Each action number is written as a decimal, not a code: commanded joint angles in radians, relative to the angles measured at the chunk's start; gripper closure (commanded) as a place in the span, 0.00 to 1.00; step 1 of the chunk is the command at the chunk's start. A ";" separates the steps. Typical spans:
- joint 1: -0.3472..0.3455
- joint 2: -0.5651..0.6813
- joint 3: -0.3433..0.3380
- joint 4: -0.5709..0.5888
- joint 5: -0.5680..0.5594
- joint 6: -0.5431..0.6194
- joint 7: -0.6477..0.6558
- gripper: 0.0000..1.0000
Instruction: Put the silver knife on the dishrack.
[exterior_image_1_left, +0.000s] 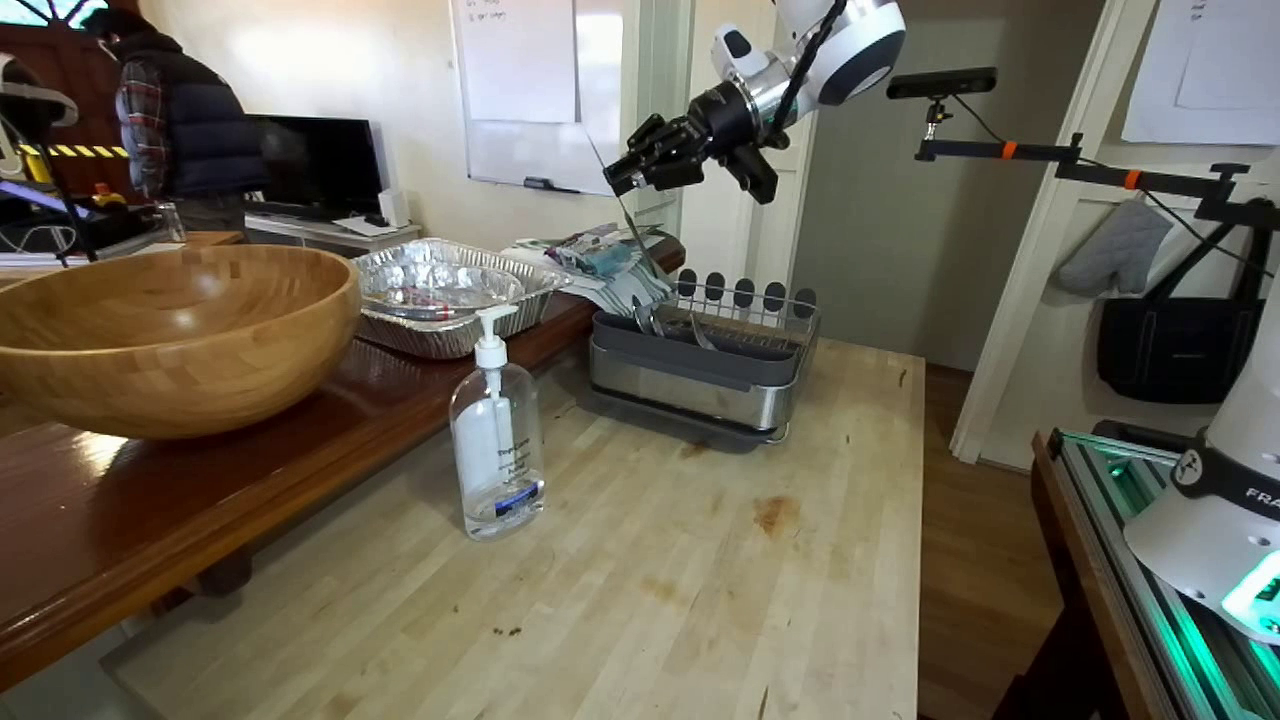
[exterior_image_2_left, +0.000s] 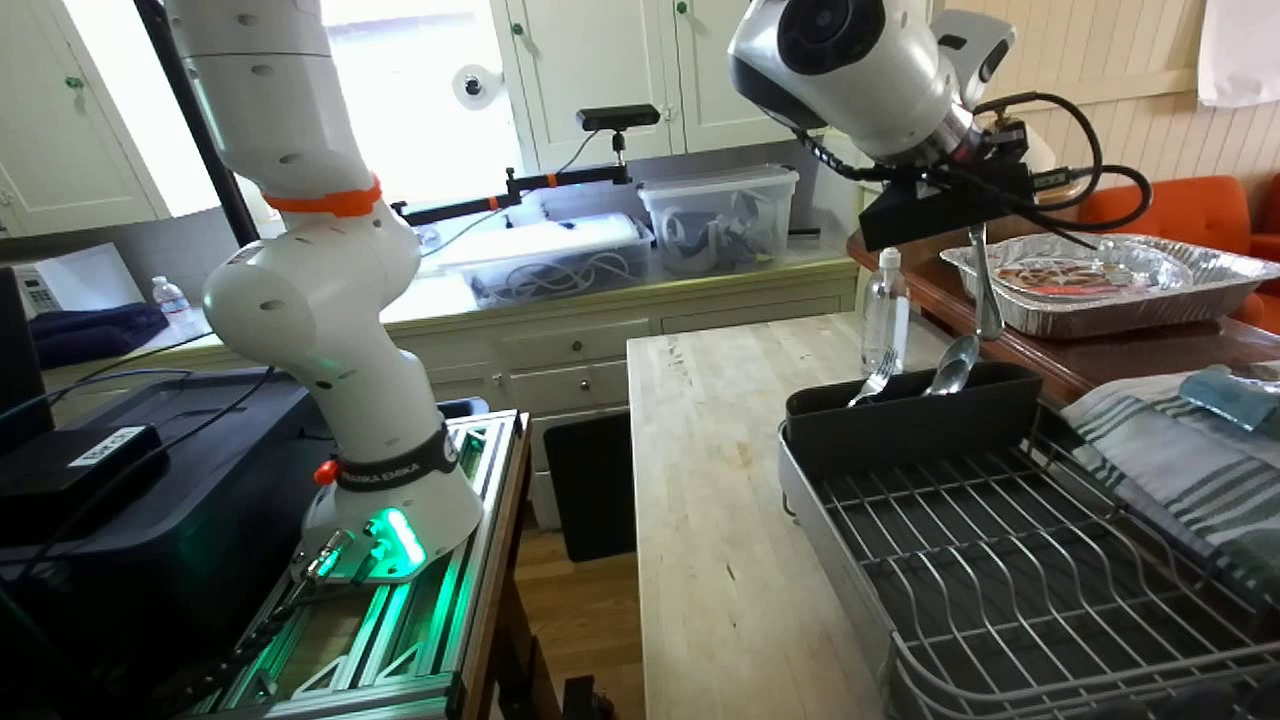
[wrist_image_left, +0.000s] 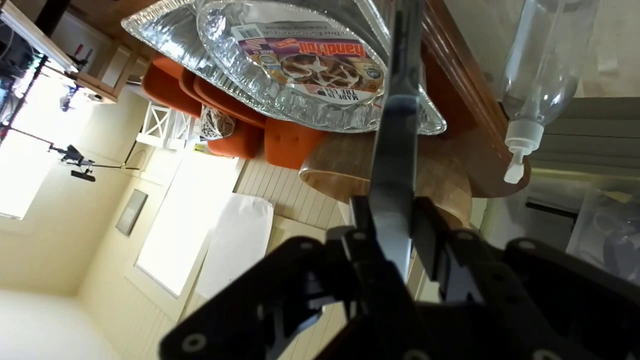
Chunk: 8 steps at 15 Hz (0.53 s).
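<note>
The silver knife (wrist_image_left: 395, 145) was held in the air above the dishrack (exterior_image_1_left: 690, 385), a thin, flat, dull grey strip of metal with a faint bluish sheen in the wrist view, going dark and blurred where it ran out at the top. It was steeply tilted; in an exterior view its lower end (exterior_image_2_left: 987, 300) looked broader and brighter, over the cutlery holder (exterior_image_2_left: 910, 425). The jaws of the gripper (wrist_image_left: 392, 215) were clamped on the knife, a black fingertip to either side. The dark grey holder, along one edge of the dishrack, contained a fork (exterior_image_2_left: 878, 378) and a spoon (exterior_image_2_left: 955, 365), both leaning. Rows of curved wire filled the rack's floor, and dark oval uprights (exterior_image_1_left: 743, 292) lined the opposite edge. A striped cloth (exterior_image_2_left: 1150, 450) lay just beside it. Near the rack, on the pale wooden counter (exterior_image_1_left: 700, 560), a clear soap bottle (exterior_image_1_left: 495, 430) with a white pump had clear liquid in its bottom. On the glossy reddish table (exterior_image_1_left: 400, 405), a crinkled foil tray (exterior_image_1_left: 430, 338) held a round foil pan (wrist_image_left: 320, 115), and in the pan lay a printed label (wrist_image_left: 320, 65) reading "handi-foil." Beside the tray sat a big wooden bowl (exterior_image_1_left: 190, 385). Farther off, a lidded clear bin (exterior_image_2_left: 715, 185) held things too blurred to name, next to a low bin (exterior_image_2_left: 500, 292) with looped white cable (exterior_image_2_left: 600, 265).
</note>
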 joint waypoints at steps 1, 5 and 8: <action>0.022 0.026 -0.040 0.027 0.069 -0.050 -0.086 0.94; 0.020 0.044 -0.062 0.039 0.108 -0.102 -0.139 0.94; 0.019 0.065 -0.075 0.047 0.114 -0.147 -0.153 0.94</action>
